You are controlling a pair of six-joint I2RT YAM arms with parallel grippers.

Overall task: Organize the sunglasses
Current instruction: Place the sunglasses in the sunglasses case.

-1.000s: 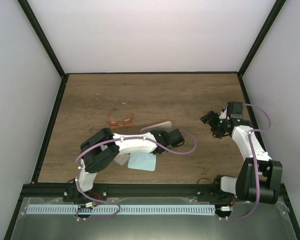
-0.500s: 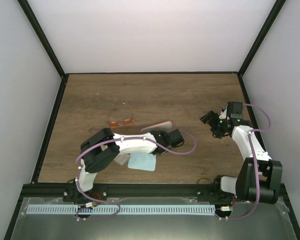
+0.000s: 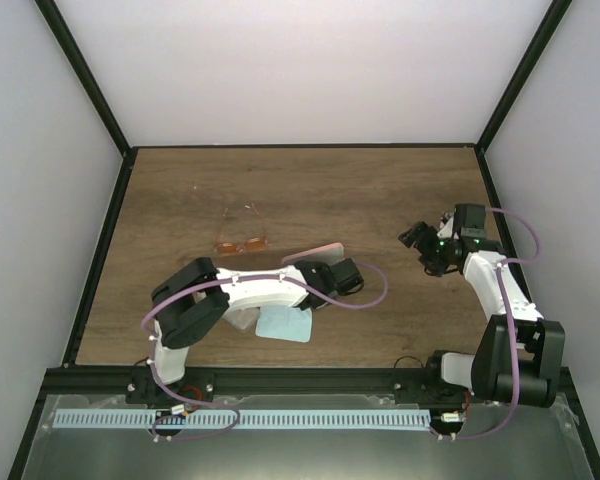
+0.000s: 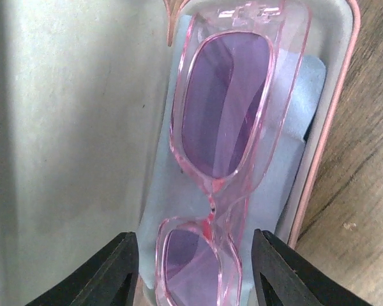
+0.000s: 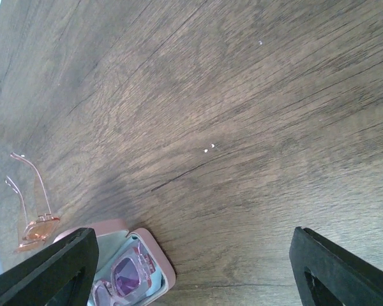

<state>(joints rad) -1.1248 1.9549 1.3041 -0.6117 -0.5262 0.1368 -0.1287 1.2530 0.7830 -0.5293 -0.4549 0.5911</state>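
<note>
Your left gripper (image 4: pixel 195 271) stood jaws apart astride the purple sunglasses (image 4: pixel 223 115), laid on the cloth (image 4: pixel 287 159) inside the pink case (image 4: pixel 83 159) for storage; the orange sunglasses (image 3: pixel 242 243) lay uncased on the table (image 3: pixel 380 190); your right gripper (image 5: pixel 191 255) hung open.

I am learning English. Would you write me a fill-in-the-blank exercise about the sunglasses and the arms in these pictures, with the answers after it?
1. The purple sunglasses lie inside an open case with a ____ rim.
2. Under them, in the case, lies a light ____ cloth.
3. The other sunglasses, unfolded on the table, have ____ lenses.
4. The right end effector is open and holds ____.

Answers: pink; blue; orange; nothing
</note>
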